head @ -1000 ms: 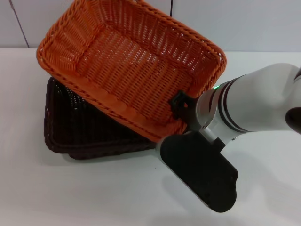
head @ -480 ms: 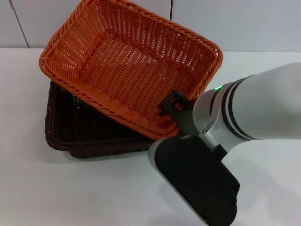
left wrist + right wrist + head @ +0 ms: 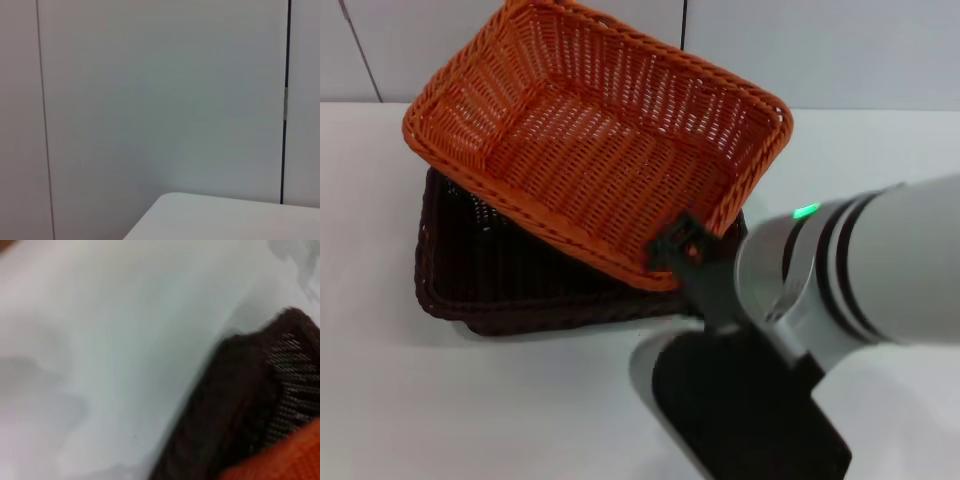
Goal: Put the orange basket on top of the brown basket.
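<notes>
Table (image 3: 410, 400): white top, wall panels behind. Bare surface shows to the robot's left of the baskets and in front of them; more bare surface to the right, past the right arm (image 3: 890, 270).

Orange basket (image 3: 590, 140): sits over the brown basket (image 3: 490, 270), tilted, near-right rim low, far-left side raised. Long axis runs diagonally, from far-left to near-right in head view, so it is rotated vs. the brown basket and not aligned w/ it. Far-left corner overhangs the brown basket's back edge; opening faces up and toward the camera.

Brown basket: flat on the table, long axis approx. left-right. Front rim and left wall visible; the rest is covered by the orange basket. Right wrist view shows its corner w/ orange weave touching above it.

Right gripper (image 3: 682, 250): at the orange basket's near-right rim, black fingers part open, not holding it. Arm body comes in from the right and fills the lower-right foreground.

Left gripper: not visible; left wrist view shows only wall and a table corner.
</notes>
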You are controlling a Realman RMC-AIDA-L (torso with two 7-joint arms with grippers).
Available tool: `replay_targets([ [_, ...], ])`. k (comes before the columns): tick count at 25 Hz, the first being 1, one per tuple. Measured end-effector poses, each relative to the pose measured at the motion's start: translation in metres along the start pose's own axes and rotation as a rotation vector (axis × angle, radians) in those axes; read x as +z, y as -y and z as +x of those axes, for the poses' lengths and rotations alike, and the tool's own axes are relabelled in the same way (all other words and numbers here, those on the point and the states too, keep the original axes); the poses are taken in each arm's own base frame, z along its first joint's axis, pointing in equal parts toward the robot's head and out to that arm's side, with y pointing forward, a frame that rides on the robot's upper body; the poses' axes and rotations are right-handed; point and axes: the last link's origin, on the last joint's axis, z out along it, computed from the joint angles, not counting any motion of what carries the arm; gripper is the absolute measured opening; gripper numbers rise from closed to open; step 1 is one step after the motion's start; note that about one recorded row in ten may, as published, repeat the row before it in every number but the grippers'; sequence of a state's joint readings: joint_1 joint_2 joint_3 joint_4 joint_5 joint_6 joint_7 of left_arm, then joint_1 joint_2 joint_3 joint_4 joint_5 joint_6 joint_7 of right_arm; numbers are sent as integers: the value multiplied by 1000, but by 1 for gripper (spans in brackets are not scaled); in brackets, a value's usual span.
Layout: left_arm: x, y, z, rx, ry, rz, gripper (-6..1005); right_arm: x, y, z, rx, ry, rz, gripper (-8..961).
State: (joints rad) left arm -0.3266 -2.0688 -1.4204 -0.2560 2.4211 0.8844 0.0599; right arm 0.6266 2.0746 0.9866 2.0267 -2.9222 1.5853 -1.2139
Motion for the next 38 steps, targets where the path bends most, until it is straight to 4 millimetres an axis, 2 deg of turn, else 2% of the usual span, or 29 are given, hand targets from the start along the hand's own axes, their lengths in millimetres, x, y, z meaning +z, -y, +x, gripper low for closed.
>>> replay_targets([
  [5,0,0,0,2,2,0,778,6,-17,-16,16,29,-57,494],
  [8,0,2,0,3,3,5,778,7,-18,-27,56,60,-45,494],
  [10,-1,3,-1,4,4,8,778,7,-11,-32,120,96,11,494],
  [14,-2,5,-2,6,7,12,778,8,20,-31,335,200,225,493],
  [17,-2,7,-4,13,13,16,778,-2,48,-8,583,293,442,493],
  [18,-2,7,-3,15,12,16,778,-8,59,23,785,329,580,493],
  [19,-2,7,-3,15,11,16,778,-8,59,23,785,329,580,493],
  [21,-2,7,-2,14,6,17,778,-12,56,66,1001,333,716,493],
  [23,-1,7,-1,12,-3,17,778,-13,36,110,1173,308,857,493],
  [25,-1,7,1,8,-10,22,778,-14,0,149,1319,271,1011,494],
  [27,-1,13,2,-11,-17,49,778,-15,-42,178,1464,264,1161,494],
  [28,-1,15,2,-17,-19,59,778,-11,-84,198,1597,262,1261,494],
  [29,-2,17,2,-22,-21,70,778,-11,-84,198,1597,262,1261,494],
  [31,-2,21,2,-29,-19,89,778,-3,-127,211,1719,251,1340,494],
  [35,-5,25,-1,-28,-14,99,778,11,-185,218,1781,206,1477,494],
  [37,-5,26,-1,-28,-15,102,778,12,-207,217,1785,187,1566,493],
  [38,-7,27,0,-29,-22,105,778,10,-224,218,1811,167,1659,493],
])
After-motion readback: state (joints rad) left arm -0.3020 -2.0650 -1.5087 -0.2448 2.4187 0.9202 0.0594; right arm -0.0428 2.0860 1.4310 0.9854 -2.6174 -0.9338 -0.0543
